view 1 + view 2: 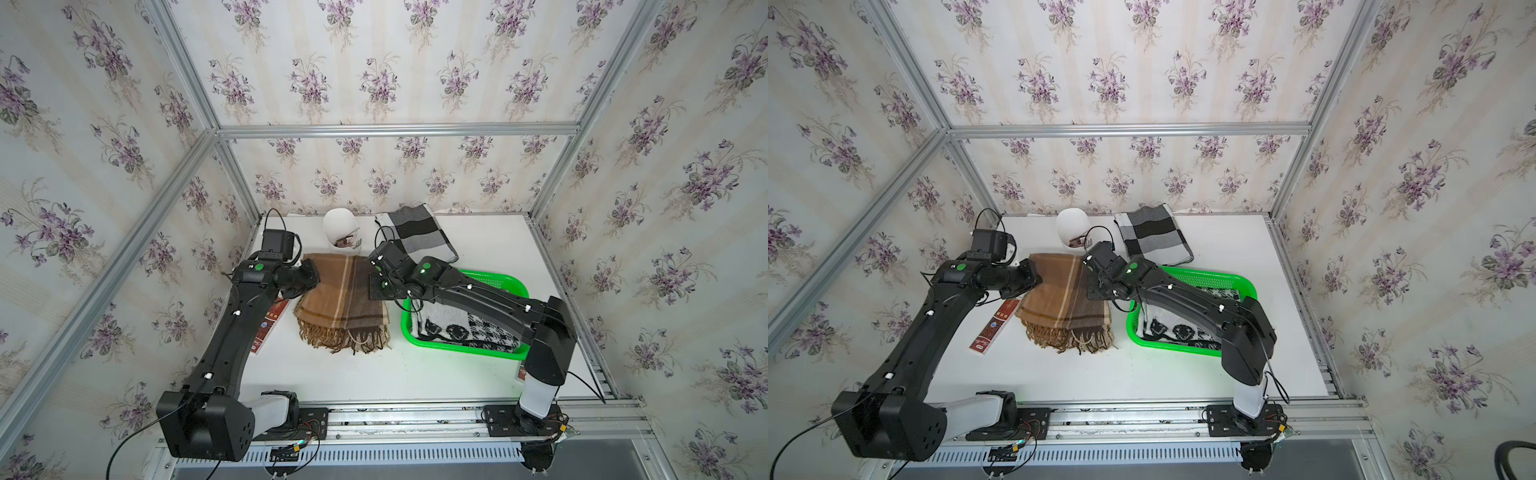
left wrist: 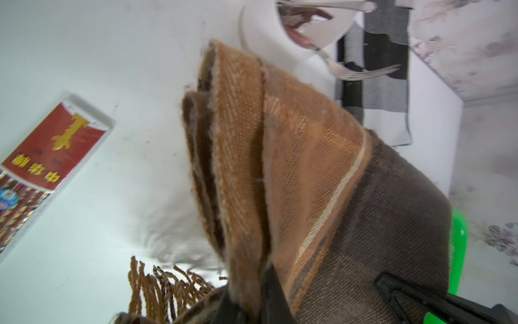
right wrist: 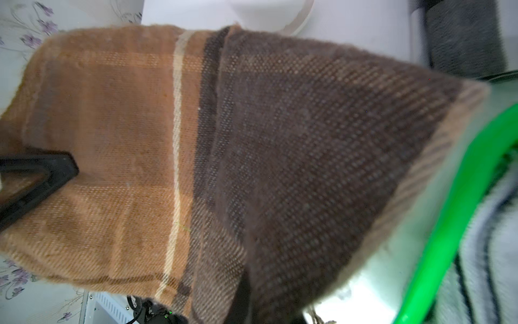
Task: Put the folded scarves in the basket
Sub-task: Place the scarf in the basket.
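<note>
Plainly, both pairs of jaws are clamped on the same cloth. The left gripper (image 2: pixel 251 300) pinches one corner of the brown scarf (image 1: pixel 336 299), and the right gripper (image 3: pixel 242 294) pinches the opposite corner. The folded edge spans the gap between them. That held edge is raised off the surface, while the fringed end trails down from the jaws toward the arm bases and rests on the table (image 1: pixel 374 374). The scarf is entirely outside the basket.

Just beside the right jaws, on the side away from the left jaws, sits the green basket (image 1: pixel 457 348). A black-and-white patterned scarf (image 1: pixel 453 328) already lies folded in it. Beyond the jaws, roughly between them and toward the back wall, a white bowl (image 1: pixel 338 226) stands. It holds a fork (image 2: pixel 361 71) and something brown that cannot be made out. Past the right jaws, near the back wall, a grey checked scarf (image 1: pixel 415 237) lies flat. Below the left jaws, on the side away from the right ones, a long red box (image 1: pixel 995 328) lies flat on the table.

By count there are three scarves, one basket, one bowl, one fork, two boxes and two arms.

The table is plain white. It is enclosed by walls papered with purple flower sprigs and framed in aluminium rails.
</note>
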You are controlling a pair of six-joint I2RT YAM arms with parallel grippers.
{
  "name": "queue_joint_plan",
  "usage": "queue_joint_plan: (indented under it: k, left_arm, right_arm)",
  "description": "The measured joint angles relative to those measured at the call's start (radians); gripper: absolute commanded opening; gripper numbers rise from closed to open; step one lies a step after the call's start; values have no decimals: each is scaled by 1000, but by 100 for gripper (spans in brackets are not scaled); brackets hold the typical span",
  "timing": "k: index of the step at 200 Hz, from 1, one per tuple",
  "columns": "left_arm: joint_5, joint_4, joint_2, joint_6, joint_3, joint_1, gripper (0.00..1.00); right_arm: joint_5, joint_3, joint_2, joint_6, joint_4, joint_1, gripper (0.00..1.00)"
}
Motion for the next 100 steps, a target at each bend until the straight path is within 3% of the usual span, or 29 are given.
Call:
queue_joint_plan:
  k: [48, 100]
  left_arm:
    - [29, -5, 156, -88, 246, -195, 0]
    - [87, 101, 410, -184, 498, -372, 0]
  right_arm:
    - [60, -9, -198, -24, -124, -148, 0]
    - [57, -64, -356, -121, -215, -476, 0]
